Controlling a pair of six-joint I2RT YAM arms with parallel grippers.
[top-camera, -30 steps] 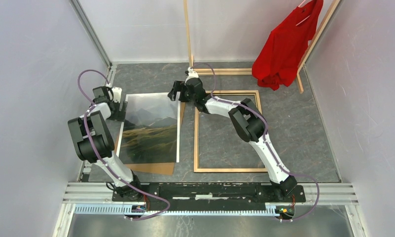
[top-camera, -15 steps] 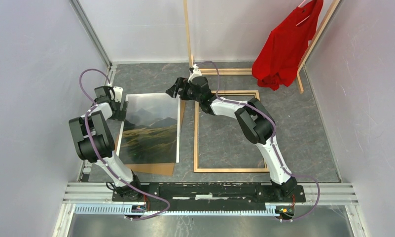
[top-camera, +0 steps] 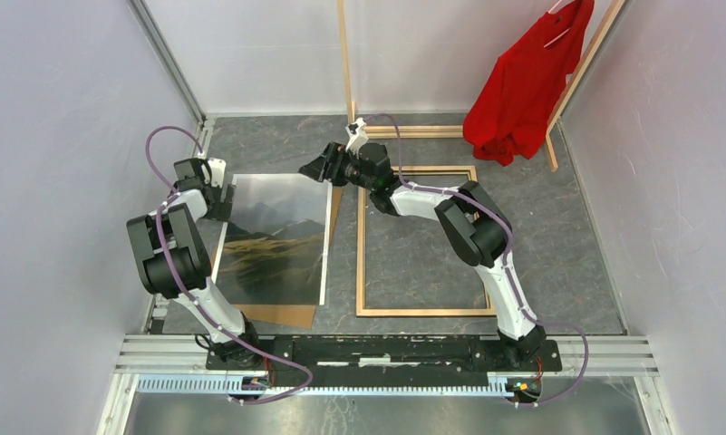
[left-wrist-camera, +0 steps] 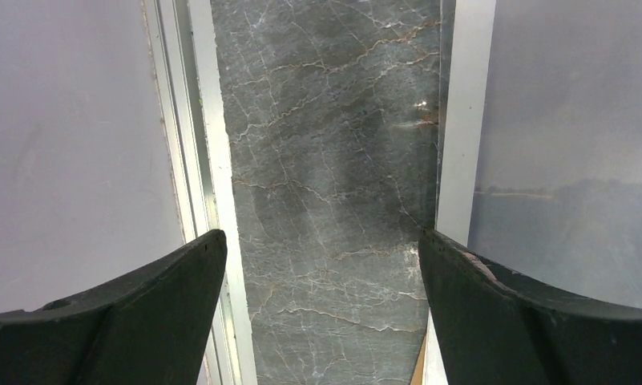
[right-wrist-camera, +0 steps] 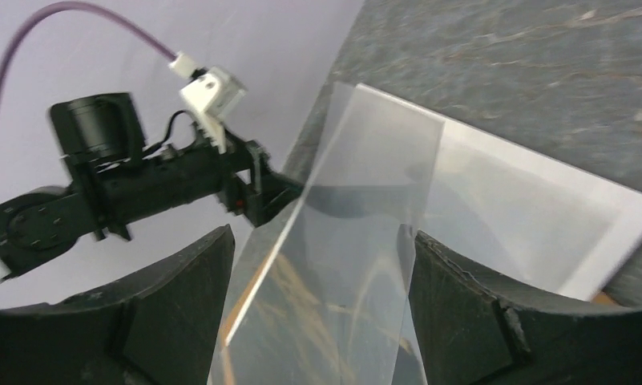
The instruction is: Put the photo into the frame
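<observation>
The photo (top-camera: 273, 240), green hills with a white border, lies face up on the floor left of centre. The frame (top-camera: 360, 263) lies to its right, light wood side up. My left gripper (top-camera: 223, 195) stands open at the photo's far left corner. In the left wrist view bare floor shows between the left gripper (left-wrist-camera: 321, 241) fingers, and the photo's white border (left-wrist-camera: 462, 120) runs by the right one. My right gripper (top-camera: 321, 168) is at the photo's far right corner. Its jaws (right-wrist-camera: 321, 237) stand apart, with a glossy see-through sheet (right-wrist-camera: 357, 200) tilted up between them.
A brown backing board (top-camera: 286, 314) sticks out under the photo's near edge. A wooden clothes rack (top-camera: 572, 82) with a red shirt (top-camera: 527, 86) stands at the back right. The enclosure's white rail (left-wrist-camera: 209, 120) and wall lie close to the left gripper.
The right gripper has moved up and slightly left at the photo's far right corner, and its jaws have narrowed a little. The photo's near end has swung slightly left. The left arm has stayed still.
</observation>
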